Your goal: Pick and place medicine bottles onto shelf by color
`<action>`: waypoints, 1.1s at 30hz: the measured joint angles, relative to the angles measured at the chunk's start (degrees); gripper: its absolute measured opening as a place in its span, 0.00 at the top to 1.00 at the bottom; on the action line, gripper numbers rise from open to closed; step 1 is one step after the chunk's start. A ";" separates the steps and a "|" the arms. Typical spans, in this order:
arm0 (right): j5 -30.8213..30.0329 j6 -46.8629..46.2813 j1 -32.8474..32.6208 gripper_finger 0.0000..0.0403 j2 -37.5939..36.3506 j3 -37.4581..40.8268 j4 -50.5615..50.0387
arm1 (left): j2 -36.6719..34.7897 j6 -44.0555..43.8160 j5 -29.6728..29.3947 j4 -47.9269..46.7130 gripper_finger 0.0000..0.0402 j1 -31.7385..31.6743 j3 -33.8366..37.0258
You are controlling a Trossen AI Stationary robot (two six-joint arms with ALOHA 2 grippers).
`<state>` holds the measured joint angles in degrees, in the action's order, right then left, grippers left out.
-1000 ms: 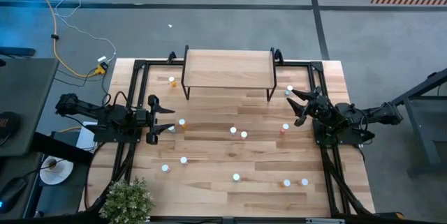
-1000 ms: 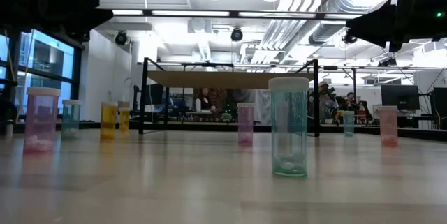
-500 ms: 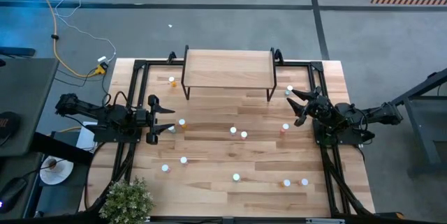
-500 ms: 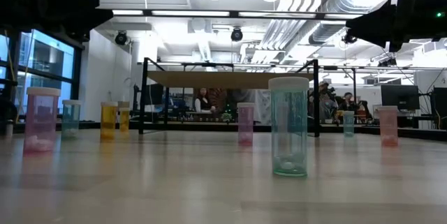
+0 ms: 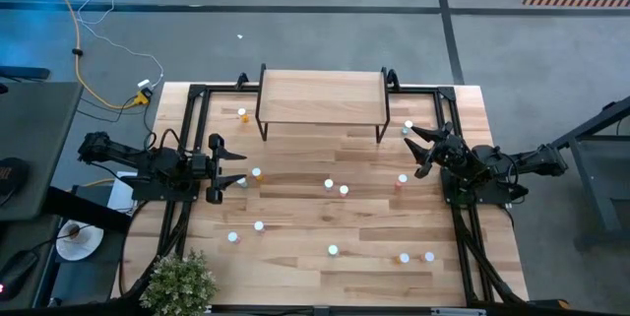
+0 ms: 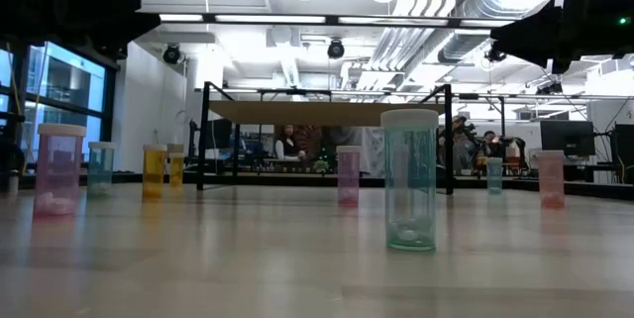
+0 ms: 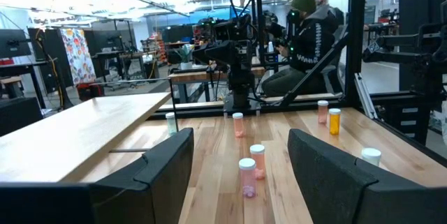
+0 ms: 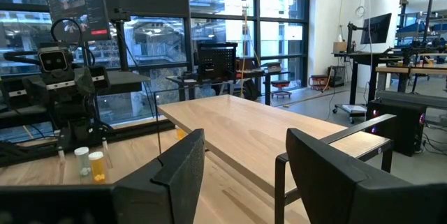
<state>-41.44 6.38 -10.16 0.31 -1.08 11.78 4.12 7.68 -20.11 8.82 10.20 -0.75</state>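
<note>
Several small white-capped medicine bottles stand upright on the wooden table [image 5: 295, 208], among them a teal one [image 6: 409, 179], a pink one [image 6: 58, 170] and a yellow one [image 6: 154, 170]. The light-wood shelf [image 5: 322, 97] stands on thin black legs at the table's far middle, and its top is bare. My left gripper [image 5: 243, 169] hovers open and level over the table's left side, with two pink bottles [image 7: 247, 177] ahead of its fingers. My right gripper [image 5: 413, 151] hovers open over the right side, pointing at the shelf top [image 8: 258, 137]. Neither gripper touches anything.
A potted plant [image 5: 180, 282] stands at the table's near left corner. Black frame rails [image 5: 187, 139] run along both table sides under the arms. A seated person [image 7: 307, 35] shows beyond the table's right side. A plate [image 5: 79, 239] and cables lie off the table to the left.
</note>
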 joint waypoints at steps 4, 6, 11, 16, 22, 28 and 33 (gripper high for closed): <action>0.01 -0.01 0.01 0.52 0.01 0.00 0.01 | -0.01 0.00 0.00 0.01 0.44 0.01 0.00; -0.01 0.01 0.01 0.52 -0.01 0.00 0.01 | 0.00 0.00 0.00 0.00 0.44 0.00 0.00; 0.01 -0.25 -0.01 0.52 -0.01 0.00 0.01 | 0.00 -0.02 -0.50 0.39 0.44 0.02 0.00; 0.00 -4.60 0.00 0.52 -0.01 0.00 0.05 | -0.02 0.00 -1.49 0.01 0.44 0.00 -0.01; 0.01 -4.91 0.00 0.52 -0.01 0.00 0.05 | -0.02 0.00 -1.49 0.02 0.44 0.00 0.00; 0.01 -5.83 0.01 0.52 -0.01 0.00 1.00 | -0.02 0.00 -1.51 0.02 0.44 0.00 0.00; 0.01 -7.69 0.00 0.52 -0.01 0.02 4.08 | -0.01 0.00 -1.49 0.02 0.44 0.00 -0.02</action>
<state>-41.43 -1.31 -10.16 0.30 -1.06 15.86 4.11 7.68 -21.61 8.84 10.20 -0.77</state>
